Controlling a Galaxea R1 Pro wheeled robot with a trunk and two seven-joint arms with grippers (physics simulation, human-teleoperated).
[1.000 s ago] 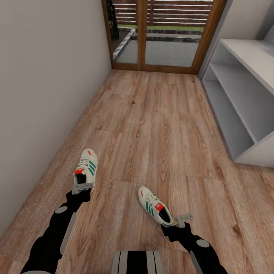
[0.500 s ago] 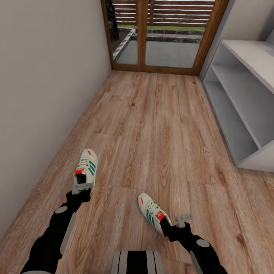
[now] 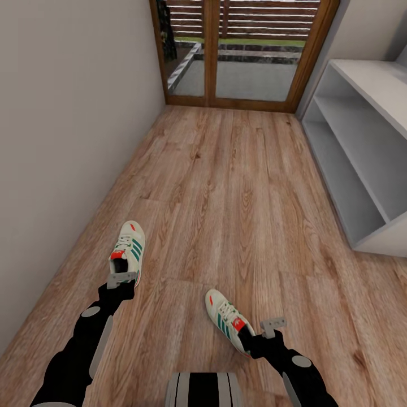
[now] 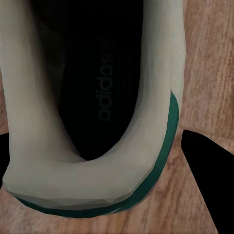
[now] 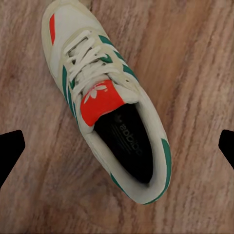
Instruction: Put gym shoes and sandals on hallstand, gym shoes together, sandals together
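One cream-white gym shoe point(image 3: 128, 249) with green stripes hangs by its heel from my left gripper point(image 3: 122, 278), close to the left wall. In the left wrist view its heel opening point(image 4: 97, 97) sits between the black fingers point(image 4: 209, 180), which are shut on it. The second gym shoe point(image 3: 226, 316) lies on the wood floor point(image 3: 237, 186), toe pointing away. My right gripper point(image 3: 252, 338) hovers over its heel, and the right wrist view shows that shoe point(image 5: 112, 107) between wide-open fingers point(image 5: 9, 151). The pale grey hallstand point(image 3: 353, 186) stands at the right. The sandals are out of view.
A plain wall point(image 3: 68, 130) runs close along the left. A wood-framed glass door point(image 3: 243, 56) closes the far end of the corridor. Bare plank floor stretches between the shoes and the hallstand's shelf openings.
The view has crept forward: the floor, hallstand and lying shoe slid nearer. The left shoe kept its place at my left gripper. The right gripper now covers more of the lying shoe's heel.
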